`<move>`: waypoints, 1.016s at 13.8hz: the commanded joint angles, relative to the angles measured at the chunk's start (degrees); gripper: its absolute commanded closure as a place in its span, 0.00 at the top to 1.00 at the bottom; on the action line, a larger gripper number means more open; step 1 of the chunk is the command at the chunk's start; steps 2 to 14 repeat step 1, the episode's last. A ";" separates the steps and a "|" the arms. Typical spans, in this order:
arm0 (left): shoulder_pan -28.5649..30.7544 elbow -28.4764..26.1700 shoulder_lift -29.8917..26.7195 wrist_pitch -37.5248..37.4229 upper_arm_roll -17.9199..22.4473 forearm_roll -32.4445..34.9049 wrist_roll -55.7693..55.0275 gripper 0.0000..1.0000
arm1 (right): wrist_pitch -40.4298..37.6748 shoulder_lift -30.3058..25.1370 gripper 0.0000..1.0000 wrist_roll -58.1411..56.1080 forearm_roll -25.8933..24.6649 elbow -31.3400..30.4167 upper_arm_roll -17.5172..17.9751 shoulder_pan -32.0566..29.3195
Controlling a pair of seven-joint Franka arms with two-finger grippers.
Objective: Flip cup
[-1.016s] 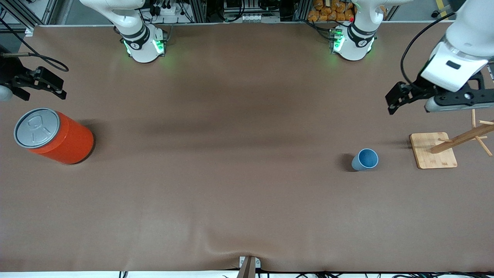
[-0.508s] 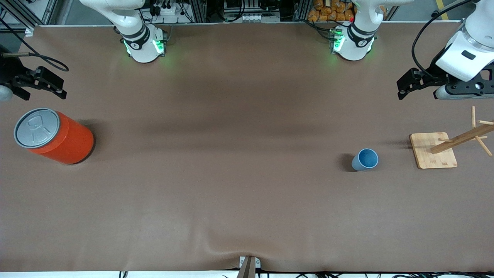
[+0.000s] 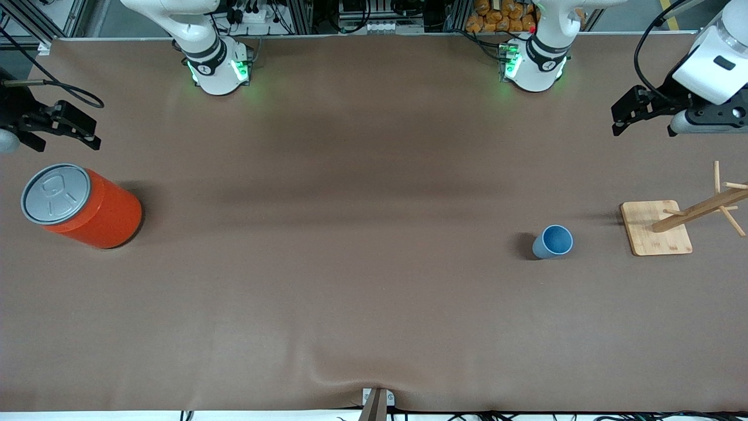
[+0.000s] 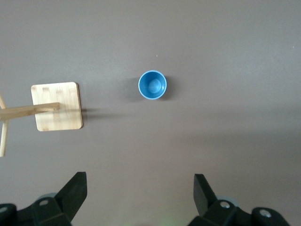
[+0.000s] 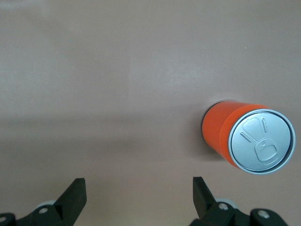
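I see the cup (image 3: 553, 241) standing upright, mouth up, long axis vertical, on the table (image 3: 362, 263) beside the rack (image 3: 656, 227) at the left arm's end, well apart from both grippers. My left gripper (image 3: 620, 117) hangs with fingers spread over the table at that end, with nothing in them, and it has pulled away from the cup and rack since a second ago. My right gripper (image 3: 87, 139) waits with fingers spread over the table just by the can (image 3: 82, 206), neither having moved.
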 commanded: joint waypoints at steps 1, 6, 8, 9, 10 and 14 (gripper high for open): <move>-0.76 1.31 -0.32 -2.44 0.55 -0.79 0.67 1.00 | -0.28 -1.56 1.00 -0.78 1.29 -1.19 0.05 -0.54; -0.76 1.31 -0.32 -2.44 0.55 -0.79 0.67 1.00 | -0.28 -1.56 1.00 -0.78 1.29 -1.19 0.05 -0.54; -0.76 1.31 -0.32 -2.44 0.55 -0.79 0.67 1.00 | -0.28 -1.56 1.00 -0.78 1.29 -1.19 0.05 -0.54; -0.76 1.31 -0.32 -2.44 0.55 -0.79 0.67 1.00 | -0.28 -1.56 1.00 -0.78 1.29 -1.19 0.05 -0.54; -0.76 1.31 -0.32 -2.44 0.55 -0.79 0.67 1.00 | -0.28 -1.56 1.00 -0.78 1.29 -1.19 0.05 -0.54; -0.76 1.31 -0.32 -2.44 0.55 -0.79 0.67 1.00 | -0.28 -1.56 1.00 -0.78 1.29 -1.19 0.05 -0.54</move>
